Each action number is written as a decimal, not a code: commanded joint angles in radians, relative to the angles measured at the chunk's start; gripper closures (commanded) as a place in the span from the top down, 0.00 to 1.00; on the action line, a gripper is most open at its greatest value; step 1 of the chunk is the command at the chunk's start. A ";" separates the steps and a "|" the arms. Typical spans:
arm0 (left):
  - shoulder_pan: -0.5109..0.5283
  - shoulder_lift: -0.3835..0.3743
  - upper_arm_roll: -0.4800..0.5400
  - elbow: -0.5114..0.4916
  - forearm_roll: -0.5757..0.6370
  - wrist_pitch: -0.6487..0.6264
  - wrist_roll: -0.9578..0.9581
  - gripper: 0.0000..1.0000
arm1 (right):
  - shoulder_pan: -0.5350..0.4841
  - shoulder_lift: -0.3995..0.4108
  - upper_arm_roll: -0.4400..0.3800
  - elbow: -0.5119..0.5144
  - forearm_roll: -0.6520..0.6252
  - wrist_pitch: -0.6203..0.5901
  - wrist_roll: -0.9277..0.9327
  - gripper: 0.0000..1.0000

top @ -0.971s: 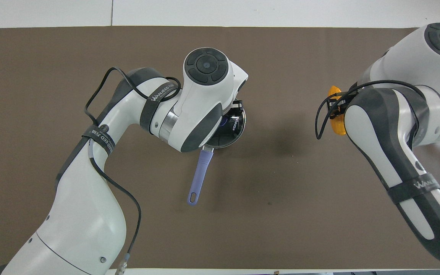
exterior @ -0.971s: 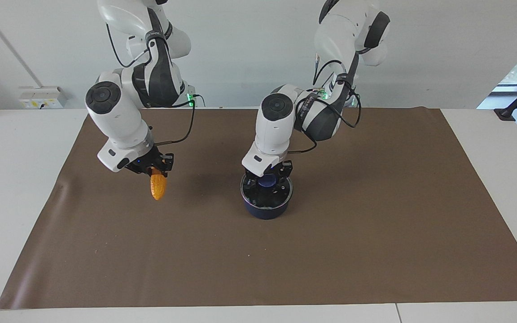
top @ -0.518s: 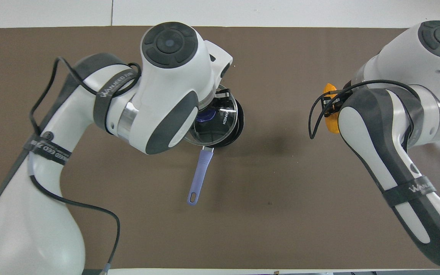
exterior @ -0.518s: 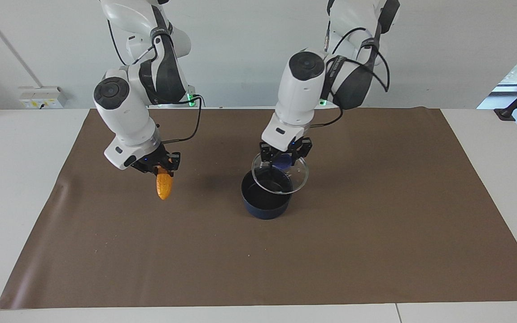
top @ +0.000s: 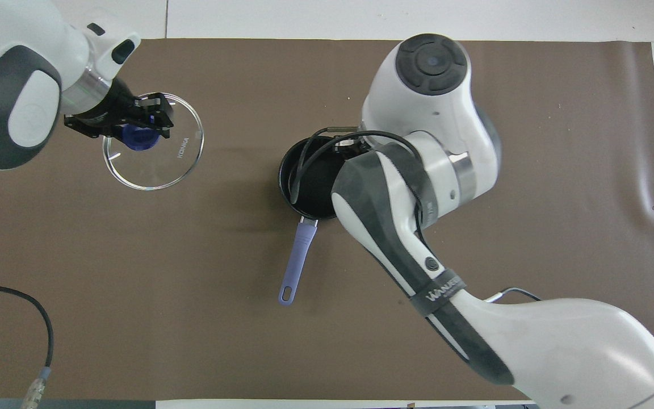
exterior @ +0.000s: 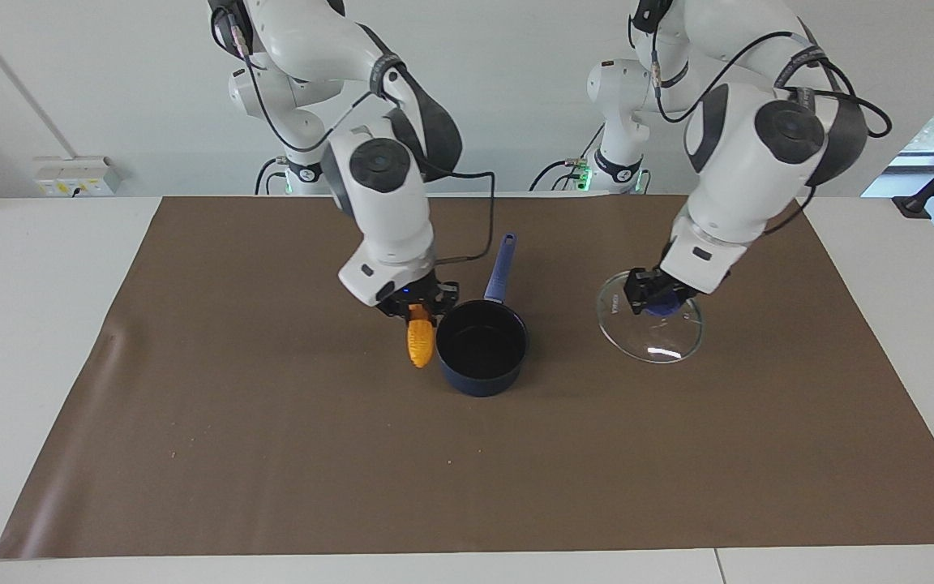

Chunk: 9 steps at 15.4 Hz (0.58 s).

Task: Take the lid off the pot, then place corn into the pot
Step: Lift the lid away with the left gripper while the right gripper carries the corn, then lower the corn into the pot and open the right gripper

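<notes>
Left end effector (exterior: 660,298) gripping one lid (exterior: 650,328); right end effector (exterior: 418,312) gripping one corn (exterior: 420,344) beside one pot (exterior: 481,347).

Since 1.0 s ago: left gripper (exterior: 660,298) has lifted the lid (exterior: 651,329) off the pot (exterior: 481,349) and carried it toward the left arm's end of the mat (exterior: 272,454). Right gripper (exterior: 418,307) has brought the corn (exterior: 420,344) across, now just beside the open pot's rim.

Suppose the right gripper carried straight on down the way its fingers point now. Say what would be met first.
Probably the brown mat beside the pot. The right gripper points down holding the corn, whose tip hangs just outside the pot's rim; depth is unclear, so the rim might be clipped.
</notes>
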 commanded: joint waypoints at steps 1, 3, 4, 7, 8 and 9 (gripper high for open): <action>0.124 -0.115 -0.010 -0.208 -0.016 0.100 0.198 0.00 | 0.041 0.081 -0.001 0.074 -0.012 0.048 0.051 0.00; 0.184 -0.162 -0.007 -0.343 -0.014 0.204 0.301 0.00 | 0.055 0.073 -0.001 0.026 -0.014 0.061 0.051 0.00; 0.208 -0.173 -0.004 -0.397 -0.014 0.247 0.335 0.00 | 0.053 0.073 -0.001 0.017 -0.014 0.061 0.051 0.00; 0.248 -0.178 -0.004 -0.489 -0.013 0.355 0.410 0.00 | 0.055 0.047 0.001 -0.064 -0.011 0.108 0.053 0.04; 0.254 -0.186 -0.003 -0.530 -0.013 0.402 0.422 0.00 | 0.056 0.035 0.001 -0.098 -0.011 0.131 0.058 0.18; 0.264 -0.189 -0.003 -0.560 -0.013 0.438 0.432 0.00 | 0.061 0.030 0.001 -0.113 -0.011 0.151 0.059 0.52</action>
